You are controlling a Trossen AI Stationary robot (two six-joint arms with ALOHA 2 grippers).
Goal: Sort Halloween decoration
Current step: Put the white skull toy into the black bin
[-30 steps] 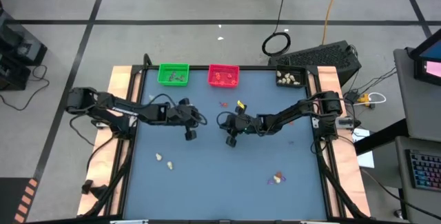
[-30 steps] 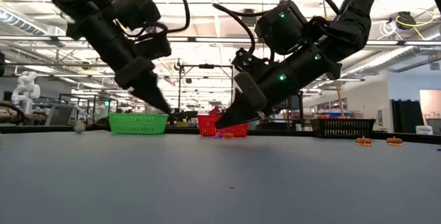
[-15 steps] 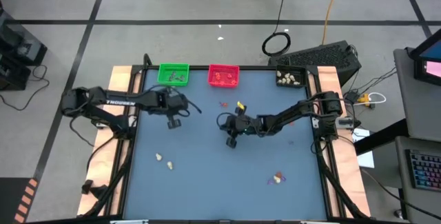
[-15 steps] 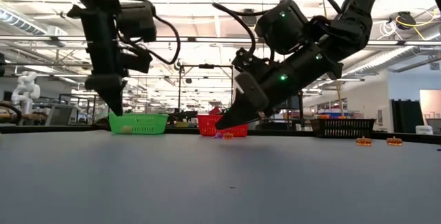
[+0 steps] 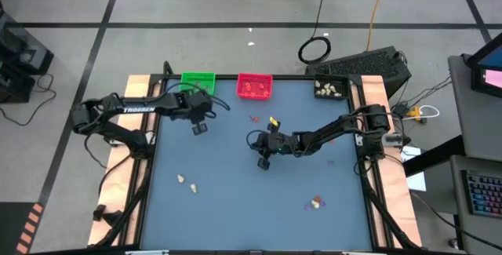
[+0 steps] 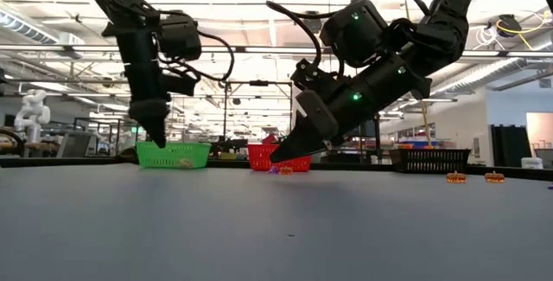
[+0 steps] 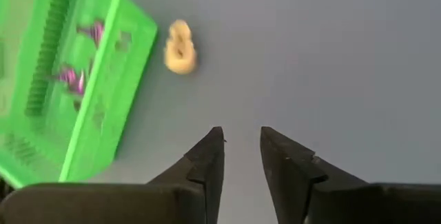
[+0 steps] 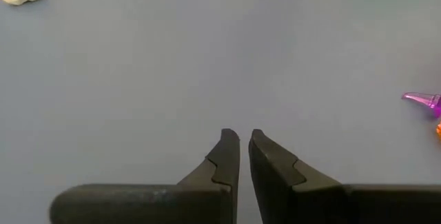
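Moved: left end effector (image 7: 241, 158) carried toward green tray (image 7: 83, 107), fingers now parted, empty | cream trinket (image 7: 180, 47) lies on desk beside tray, apparently missed | right end effector (image 8: 244, 156) nearly closed, empty, mid-desk

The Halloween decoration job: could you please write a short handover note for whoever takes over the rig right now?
Left gripper: open, empty, beside the green tray.
Right gripper: fingers nearly together, empty, low over mid-table.
Done: purple trinkets lie in the green tray, orange-red ones in the red tray, cream ones in the black tray.
Left: a cream trinket just outside the green tray, two cream pieces at the near left, a cream and purple cluster at the near right, and orange-red bits in front of the red tray.
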